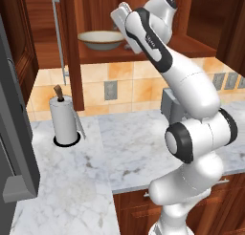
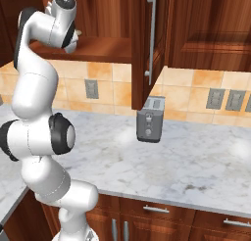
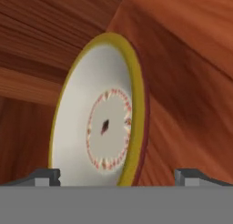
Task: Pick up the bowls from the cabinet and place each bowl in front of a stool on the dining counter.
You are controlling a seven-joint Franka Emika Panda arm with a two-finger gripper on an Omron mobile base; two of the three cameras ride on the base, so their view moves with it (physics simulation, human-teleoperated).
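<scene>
The wide, shallow cream bowl [image 1: 101, 38] with a thin brown rim rests on the inner shelf [image 1: 194, 46] of the reddish-brown wall cabinet, whose tall door [image 2: 143, 49] stands open. In the hand view this bowl [image 3: 102, 127] looms close and looks tipped on edge because the hand is rolled. My gripper [image 3: 118, 176] is open, its fingertips [image 3: 45, 176] spread wide with the bowl's lower part between them, not pinched. The arm reaches up into the cabinet and the hand shows beside the bowl in the left base view. The marbled bowl, the stools and the dining counter are out of view.
Below the cabinet runs a marble wall counter [image 1: 129, 143] with a paper towel roll [image 1: 64, 122] at the left and a silver toaster [image 2: 149, 120] near the tiled backsplash. A dark appliance [image 1: 14, 133] stands at the far left.
</scene>
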